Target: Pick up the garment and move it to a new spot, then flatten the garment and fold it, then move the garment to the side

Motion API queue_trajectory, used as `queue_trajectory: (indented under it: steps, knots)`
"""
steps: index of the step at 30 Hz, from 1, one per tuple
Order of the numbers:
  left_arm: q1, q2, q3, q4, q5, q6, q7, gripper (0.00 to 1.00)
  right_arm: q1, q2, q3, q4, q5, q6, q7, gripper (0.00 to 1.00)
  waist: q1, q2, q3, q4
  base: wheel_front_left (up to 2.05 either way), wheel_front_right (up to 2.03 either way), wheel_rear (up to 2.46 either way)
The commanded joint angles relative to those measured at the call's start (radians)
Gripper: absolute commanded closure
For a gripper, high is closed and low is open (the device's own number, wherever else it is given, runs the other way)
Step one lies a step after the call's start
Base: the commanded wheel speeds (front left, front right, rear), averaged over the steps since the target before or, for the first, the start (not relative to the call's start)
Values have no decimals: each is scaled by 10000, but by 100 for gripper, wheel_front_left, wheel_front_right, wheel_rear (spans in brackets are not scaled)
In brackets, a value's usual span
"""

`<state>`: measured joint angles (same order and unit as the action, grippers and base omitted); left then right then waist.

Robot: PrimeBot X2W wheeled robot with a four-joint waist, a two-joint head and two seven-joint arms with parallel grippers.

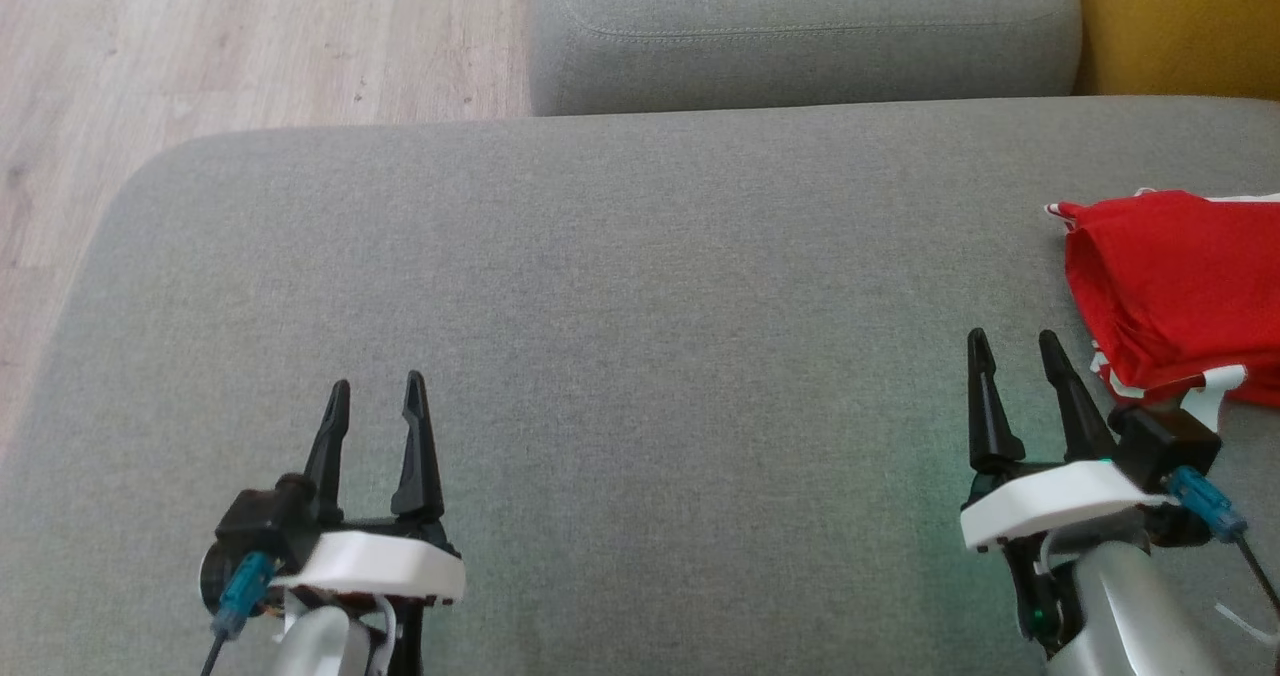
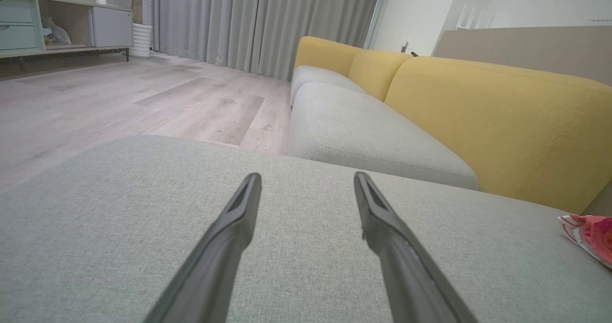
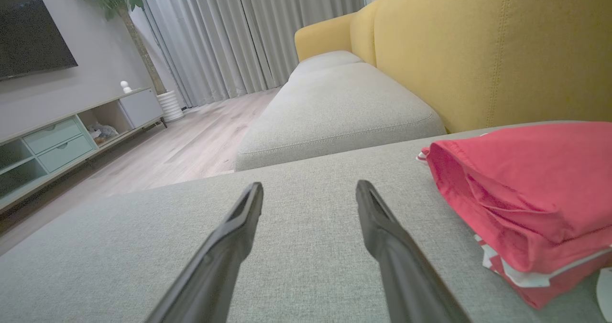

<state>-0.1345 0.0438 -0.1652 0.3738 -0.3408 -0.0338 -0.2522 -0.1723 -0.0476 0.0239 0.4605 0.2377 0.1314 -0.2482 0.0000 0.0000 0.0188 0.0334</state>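
Observation:
A red garment with white trim [image 1: 1175, 291] lies folded in a stack at the right edge of the grey sofa cushion [image 1: 640, 286]. In the right wrist view the garment [image 3: 530, 189] sits just right of my fingers, its folded layers facing me. My right gripper [image 1: 1015, 339] hovers low over the cushion a little left of the garment, open and holding nothing. My left gripper [image 1: 378, 388] stands open at the lower left, also holding nothing. A corner of the garment [image 2: 590, 234] shows far right in the left wrist view.
A second grey seat cushion [image 1: 800, 36] lies beyond the one before me, with a yellow backrest [image 1: 1180, 26] to the right. Wooden floor [image 1: 200, 46] runs along the left. A TV cabinet [image 3: 71, 136] and curtains [image 3: 239, 36] stand across the room.

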Motion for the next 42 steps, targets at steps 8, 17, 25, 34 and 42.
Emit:
queue_trajectory:
  steps: [8, 17, 25, 34, 42]
  knots:
    - [-134, 64, 354, -432, -238, -24, -95, 0, -293, -27, 327, -557, 9, -7, -134, 0, 0, 0, -26, -33, 0, 0, 0]
    - [-171, 64, 400, -393, -407, 26, -95, 0, -265, -26, 343, -640, 24, -7, -135, 0, 0, 0, -8, -45, 0, 0, 0]
    - [-171, 64, 445, -287, -861, -31, -95, 0, -277, -26, 363, -589, 12, -7, -135, 0, 0, 0, -5, -47, 0, 0, 0]
    - [-209, 64, 445, -133, -1090, -52, -95, 0, -311, -26, 526, -600, 76, -7, -135, 0, 0, 0, 3, -79, 0, 0, 0]
    - [122, -6, 50, 530, -1158, -14, 61, 100, 155, 15, 327, 122, 46, 2, 32, 100, 0, 0, 35, -87, 0, 0, 0]
